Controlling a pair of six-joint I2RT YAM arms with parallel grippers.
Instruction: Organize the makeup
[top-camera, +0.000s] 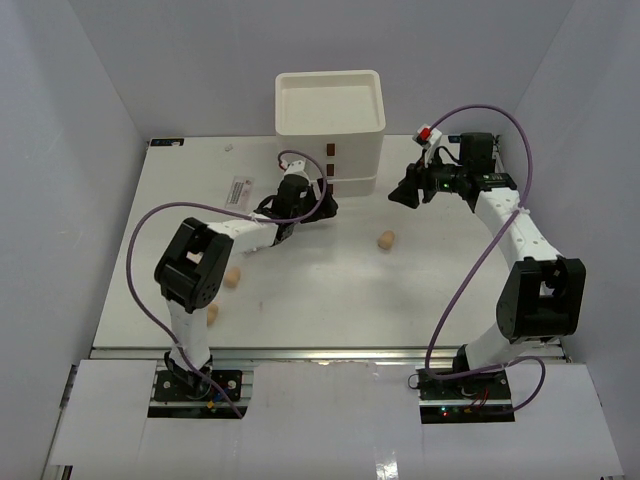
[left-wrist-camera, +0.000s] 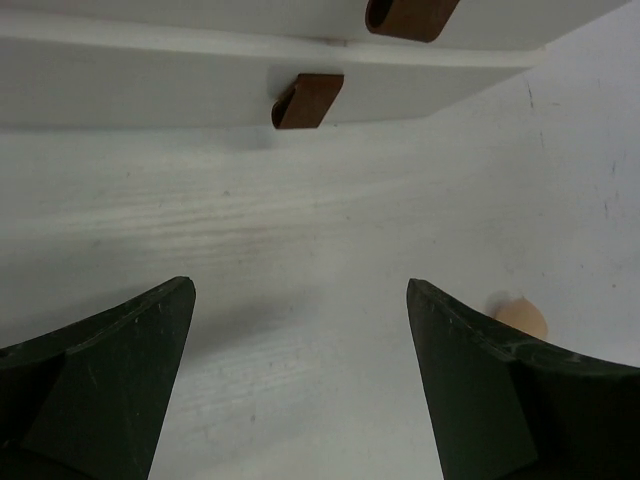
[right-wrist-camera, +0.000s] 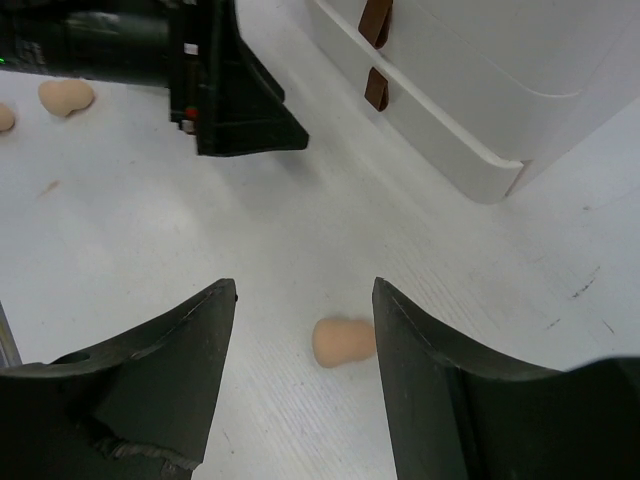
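Three tan egg-shaped sponges lie on the table: one in the middle (top-camera: 386, 240), two at the left (top-camera: 231, 277) (top-camera: 212, 314). A white-blue sachet (top-camera: 238, 189) lies at the back left. My left gripper (top-camera: 324, 206) is open and empty, low in front of the drawer box (top-camera: 330, 130); in its wrist view (left-wrist-camera: 300, 290) the bottom drawer's handle (left-wrist-camera: 307, 100) is just ahead. My right gripper (top-camera: 403, 192) is open and empty above the middle sponge (right-wrist-camera: 343, 342), which lies below its fingers (right-wrist-camera: 305, 290). No bottles or pink packets show.
The white three-drawer box has an open tray-like top and red-brown handles (right-wrist-camera: 376, 88) facing the arms. The left gripper's black body (right-wrist-camera: 235, 90) shows in the right wrist view, with the two far sponges (right-wrist-camera: 66, 96) behind it. Grey walls enclose the table.
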